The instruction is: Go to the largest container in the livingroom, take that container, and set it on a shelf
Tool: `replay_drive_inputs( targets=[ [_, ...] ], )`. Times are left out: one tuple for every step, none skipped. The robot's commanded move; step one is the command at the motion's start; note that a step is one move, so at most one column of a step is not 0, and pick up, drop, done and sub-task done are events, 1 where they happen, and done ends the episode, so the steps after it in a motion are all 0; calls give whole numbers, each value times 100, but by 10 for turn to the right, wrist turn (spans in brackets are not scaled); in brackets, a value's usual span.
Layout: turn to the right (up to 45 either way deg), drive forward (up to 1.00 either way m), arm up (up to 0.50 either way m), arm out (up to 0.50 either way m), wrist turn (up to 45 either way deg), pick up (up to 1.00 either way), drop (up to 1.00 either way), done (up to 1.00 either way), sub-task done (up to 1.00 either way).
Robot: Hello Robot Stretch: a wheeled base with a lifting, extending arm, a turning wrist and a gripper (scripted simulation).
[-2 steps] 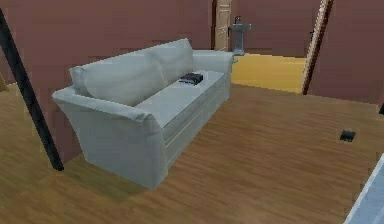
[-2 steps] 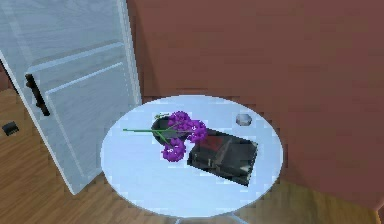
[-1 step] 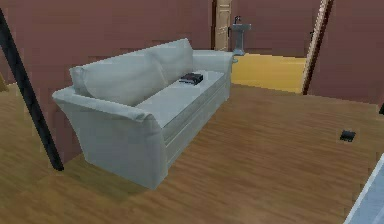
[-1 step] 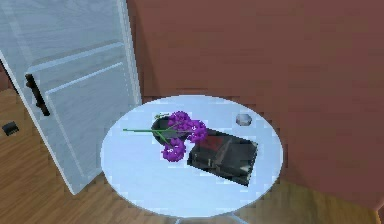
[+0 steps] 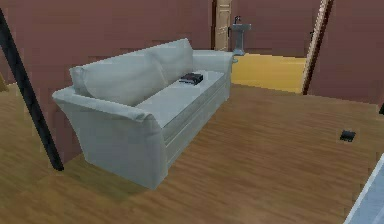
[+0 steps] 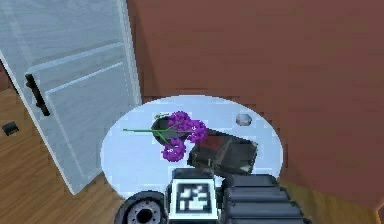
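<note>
In the arm side view a round pale-blue table (image 6: 130,160) stands against a reddish-brown wall. On it lies a bunch of purple flowers (image 6: 180,130) with a green stem. My arm (image 6: 255,200) rises from the bottom edge with its white marker square (image 6: 197,195). A dark book-like thing lies on the tabletop just right of the flowers. I cannot tell whether the gripper holds anything. A small grey round thing (image 6: 243,119) sits near the table's far right rim.
A white panelled door (image 6: 70,80) with a black handle stands left of the table. The forward view shows a light-grey sofa (image 5: 140,100) with a small dark object (image 5: 191,78) on its seat. Wooden floor, a small dark thing (image 5: 347,135) on it, and a doorway (image 5: 265,60) lie beyond.
</note>
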Motion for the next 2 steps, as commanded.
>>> replay_drive_inputs(
  targets=[
    [0,0,0,50,0,0,0,0,0],
    [0,0,0,0,450,0,0,0,0]
  ],
)
